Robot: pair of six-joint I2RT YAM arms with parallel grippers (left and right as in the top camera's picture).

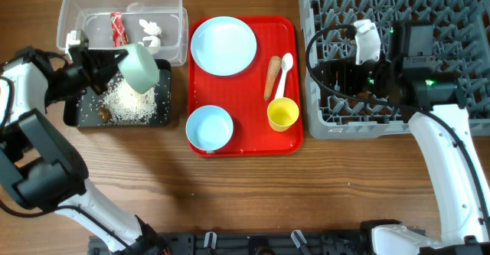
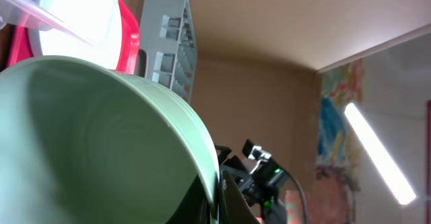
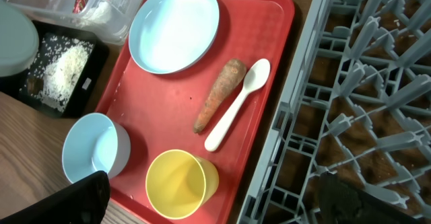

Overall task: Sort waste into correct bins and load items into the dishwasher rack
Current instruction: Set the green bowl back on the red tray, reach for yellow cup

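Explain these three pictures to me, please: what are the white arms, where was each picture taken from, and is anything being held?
The white arms are two robot arms, each ending in a two-fingered claw. One picture looks down from above the table; the other two come from small cameras on each wrist.

The left claw is shut on a pale green bowl, tipped over a black tray where white rice lies. Behind it a clear tub holds a red wrapper and tissue.

A red tray carries a blue plate, blue bowl, yellow cup, carrot and white spoon.

The right claw stands open and empty over the grey dish rack.
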